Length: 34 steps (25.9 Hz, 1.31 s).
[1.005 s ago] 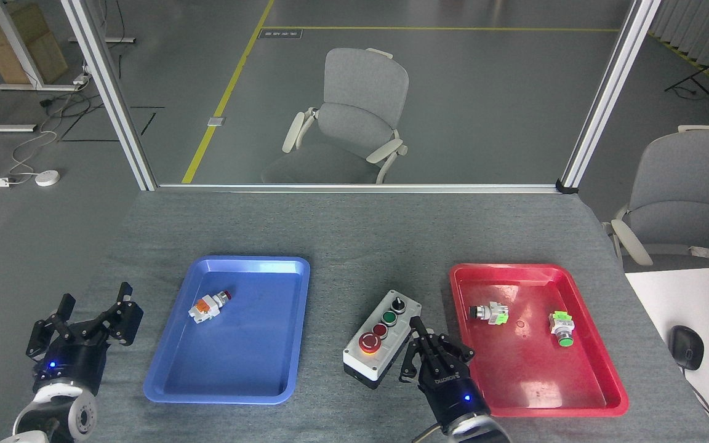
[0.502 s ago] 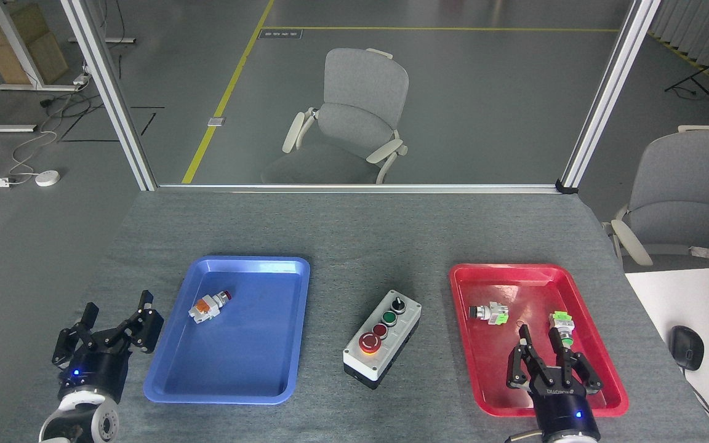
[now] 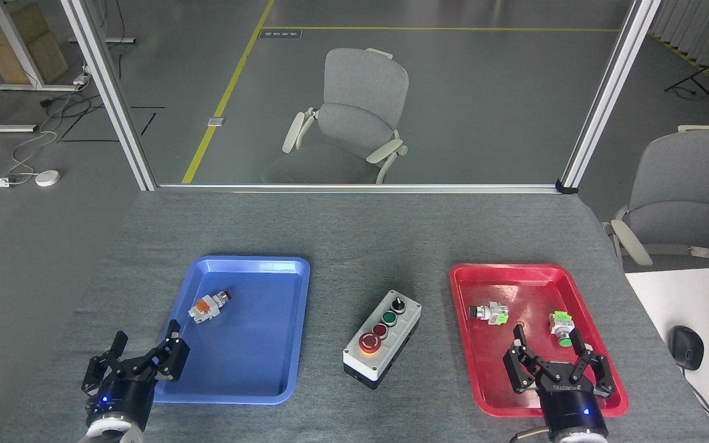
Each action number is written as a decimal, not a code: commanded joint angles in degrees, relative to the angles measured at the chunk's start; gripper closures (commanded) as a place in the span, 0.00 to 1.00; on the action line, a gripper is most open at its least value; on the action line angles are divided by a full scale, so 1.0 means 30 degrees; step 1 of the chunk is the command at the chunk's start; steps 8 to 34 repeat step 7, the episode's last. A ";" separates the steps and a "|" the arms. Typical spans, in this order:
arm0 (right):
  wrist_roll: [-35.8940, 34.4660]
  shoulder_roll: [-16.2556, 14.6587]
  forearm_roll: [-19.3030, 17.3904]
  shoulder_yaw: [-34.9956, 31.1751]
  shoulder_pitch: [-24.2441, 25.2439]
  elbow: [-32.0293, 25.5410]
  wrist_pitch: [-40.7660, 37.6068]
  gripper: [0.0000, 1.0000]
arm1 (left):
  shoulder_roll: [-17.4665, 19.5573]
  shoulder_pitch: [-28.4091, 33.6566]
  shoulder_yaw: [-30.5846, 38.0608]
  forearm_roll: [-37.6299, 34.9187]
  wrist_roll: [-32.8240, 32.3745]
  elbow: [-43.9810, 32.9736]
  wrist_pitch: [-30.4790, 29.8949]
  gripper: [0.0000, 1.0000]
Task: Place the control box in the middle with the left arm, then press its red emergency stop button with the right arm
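Note:
The control box [image 3: 383, 340] lies on the grey cloth in the middle [image 3: 360, 246], between the two trays, turned diagonally. Its red emergency stop button [image 3: 368, 342] sits at the near left end, with a small red button, a green button and a black knob in a row behind it. My left gripper [image 3: 136, 357] is open at the blue tray's near left corner, far left of the box. My right gripper [image 3: 554, 352] is open over the near part of the red tray, well right of the box. Neither holds anything.
The blue tray [image 3: 237, 369] holds a loose orange-white switch [image 3: 207, 306] with a red cap. The red tray [image 3: 514, 277] holds two small switches [image 3: 490, 313] [image 3: 561, 328]. A white table with a black mouse [image 3: 685, 346] stands at the right.
My right gripper left the control box's right side, swung over the red tray and opened wider. My left gripper moved right and toward me, to the blue tray's near corner. The box stayed put.

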 commanded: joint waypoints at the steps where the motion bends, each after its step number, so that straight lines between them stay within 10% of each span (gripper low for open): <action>1: 0.0000 -0.0050 -0.0002 0.0011 0.0231 -0.0039 -0.0256 0.01 | -0.0097 -0.0003 0.0015 0.0285 0.0268 0.0035 0.0047 0.01; 34: 0.0030 -0.0431 0.0027 0.0011 0.0260 -0.0215 -0.0169 0.01 | -0.0126 -0.0003 0.0015 0.0315 0.0268 0.0094 0.0048 0.01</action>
